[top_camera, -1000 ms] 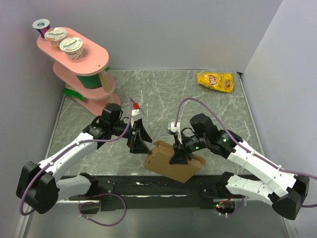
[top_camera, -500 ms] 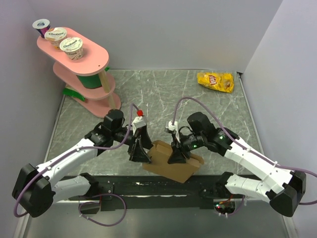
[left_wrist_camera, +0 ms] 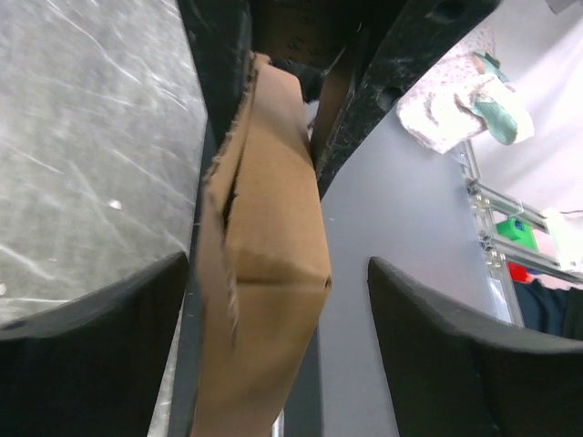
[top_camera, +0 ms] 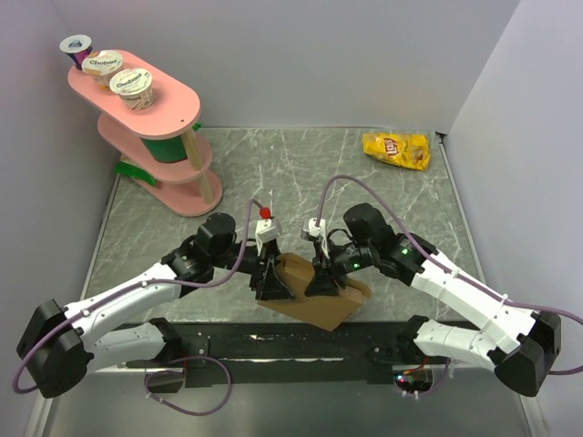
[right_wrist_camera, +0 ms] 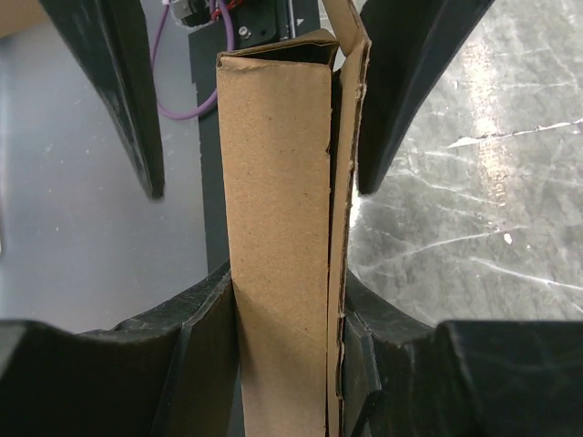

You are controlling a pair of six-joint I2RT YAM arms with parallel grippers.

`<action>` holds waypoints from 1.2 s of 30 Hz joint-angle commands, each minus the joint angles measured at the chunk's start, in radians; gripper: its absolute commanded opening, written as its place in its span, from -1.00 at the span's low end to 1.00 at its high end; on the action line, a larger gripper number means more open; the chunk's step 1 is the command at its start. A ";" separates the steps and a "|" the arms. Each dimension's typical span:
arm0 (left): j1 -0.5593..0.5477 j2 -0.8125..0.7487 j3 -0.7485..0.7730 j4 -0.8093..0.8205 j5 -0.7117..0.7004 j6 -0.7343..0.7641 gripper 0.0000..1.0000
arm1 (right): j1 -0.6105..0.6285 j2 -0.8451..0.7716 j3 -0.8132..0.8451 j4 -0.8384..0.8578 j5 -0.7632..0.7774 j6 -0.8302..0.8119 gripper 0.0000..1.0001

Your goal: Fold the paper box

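The top camera hangs above and behind the arm bases (top_camera: 146,344). From well back it looks down and forward across the whole grey table (top_camera: 364,182) to the far wall (top_camera: 301,64). Each wrist camera sits right behind its own fingers and looks along them at close range. The left gripper (left_wrist_camera: 278,264) and right gripper (right_wrist_camera: 290,275) face each other across the paper box (top_camera: 319,309), so each view catches the other's fingers beyond it. All three views share that box.

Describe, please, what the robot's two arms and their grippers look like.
The left arm and right arm have white shells with black joints. The left gripper and right gripper are black, with two tapered fingers. A purple cable runs along each. The left wrist carries a red tab, the right a green light.
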 commanded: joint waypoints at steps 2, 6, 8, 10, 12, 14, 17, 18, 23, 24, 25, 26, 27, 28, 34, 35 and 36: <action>-0.038 0.001 -0.020 0.072 -0.036 -0.044 0.34 | -0.019 -0.026 0.024 0.039 -0.008 -0.004 -0.13; -0.041 -0.033 -0.073 0.185 -0.033 -0.107 -0.06 | -0.036 -0.037 0.015 0.041 -0.013 -0.007 -0.12; -0.044 -0.049 -0.091 0.194 -0.041 -0.117 -0.19 | -0.045 -0.042 0.005 0.044 -0.007 -0.008 -0.12; -0.048 -0.062 -0.096 0.187 -0.052 -0.114 -0.28 | -0.059 -0.043 -0.004 0.053 -0.002 -0.007 -0.10; -0.053 -0.069 -0.096 0.176 -0.073 -0.102 -0.39 | -0.068 -0.051 -0.011 0.070 0.006 0.013 0.05; -0.055 -0.077 -0.088 0.156 -0.113 -0.084 -0.44 | -0.072 -0.075 -0.018 0.108 0.053 0.033 0.34; -0.056 -0.088 -0.050 0.058 -0.190 -0.017 -0.57 | -0.088 -0.123 -0.007 0.130 0.203 0.100 0.83; -0.056 -0.092 -0.022 0.026 -0.255 0.005 -0.57 | -0.094 -0.140 0.011 0.133 0.243 0.152 0.86; -0.058 -0.119 0.073 -0.149 -0.456 0.192 -0.54 | -0.091 -0.299 0.067 0.189 0.584 0.436 0.79; -0.058 -0.112 0.105 -0.163 -0.486 0.214 -0.54 | -0.089 -0.317 0.045 0.218 0.623 0.555 0.72; -0.058 -0.102 0.117 -0.168 -0.538 0.231 -0.54 | -0.082 -0.334 0.026 0.248 0.641 0.620 0.69; -0.058 -0.097 0.125 -0.166 -0.552 0.257 -0.54 | -0.062 -0.356 -0.002 0.330 0.647 0.678 0.67; -0.058 -0.097 0.125 -0.137 -0.559 0.267 -0.54 | -0.045 -0.361 -0.057 0.372 0.653 0.773 0.58; -0.059 -0.100 0.121 -0.120 -0.569 0.284 -0.54 | -0.025 -0.356 -0.082 0.409 0.682 0.816 0.54; -0.074 -0.085 0.107 -0.099 -0.628 0.346 -0.55 | 0.214 -0.278 -0.110 0.631 0.949 0.848 0.53; -0.078 -0.088 0.102 -0.096 -0.636 0.379 -0.55 | 0.227 -0.234 -0.095 0.630 0.976 0.838 0.53; -0.082 -0.094 0.093 -0.092 -0.639 0.383 -0.54 | 0.240 -0.209 -0.067 0.630 0.980 0.826 0.53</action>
